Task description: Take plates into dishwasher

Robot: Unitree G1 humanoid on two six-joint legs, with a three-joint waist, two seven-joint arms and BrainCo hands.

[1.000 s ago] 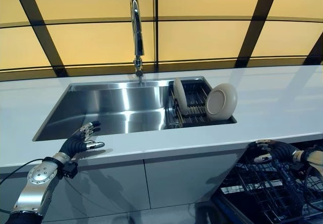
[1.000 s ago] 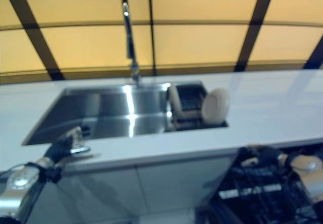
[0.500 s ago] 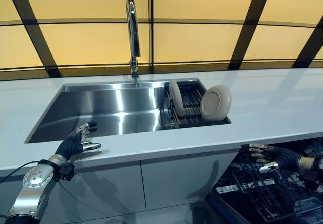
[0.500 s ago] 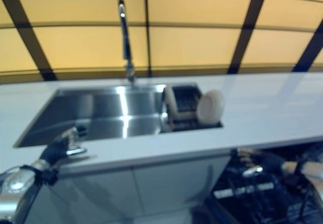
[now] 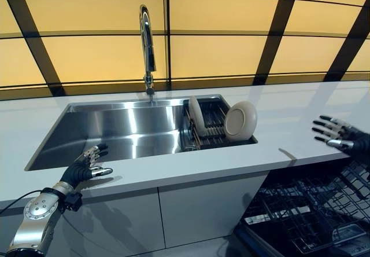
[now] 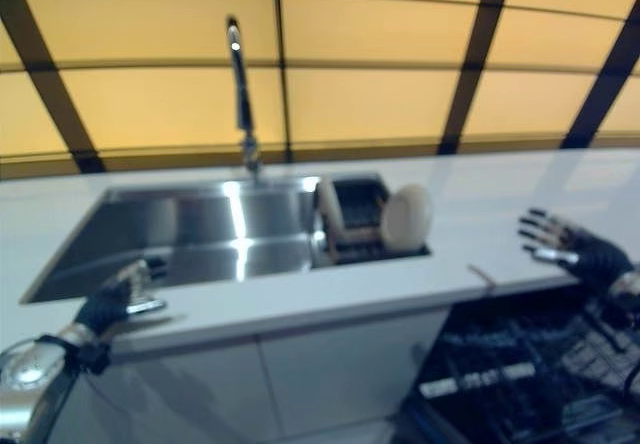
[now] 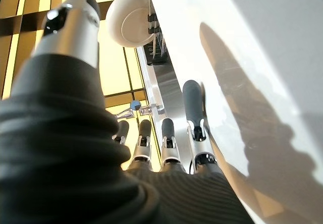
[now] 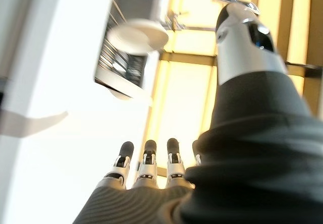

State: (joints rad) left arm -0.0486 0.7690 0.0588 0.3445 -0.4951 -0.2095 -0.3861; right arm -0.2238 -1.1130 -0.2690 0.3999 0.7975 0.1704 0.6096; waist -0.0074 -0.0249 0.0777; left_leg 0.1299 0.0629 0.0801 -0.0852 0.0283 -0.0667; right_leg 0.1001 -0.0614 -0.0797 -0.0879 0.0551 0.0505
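Two plates (image 5: 240,121) (image 5: 197,116), one rack (image 5: 212,125), one sink (image 5: 115,131)

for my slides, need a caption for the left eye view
Two plates in the sink rack, both hands open: left hand, right hand.

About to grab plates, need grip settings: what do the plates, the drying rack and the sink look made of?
Plates: likely glazed ceramic, cream, with a smooth soft sheen; could be melamine. Rack: thin dark wire, probably coated metal. Sink: stainless steel, brushed, with bright streaky reflections. Both hands are open and empty: left hand on the counter edge, right hand raised above the dishwasher.
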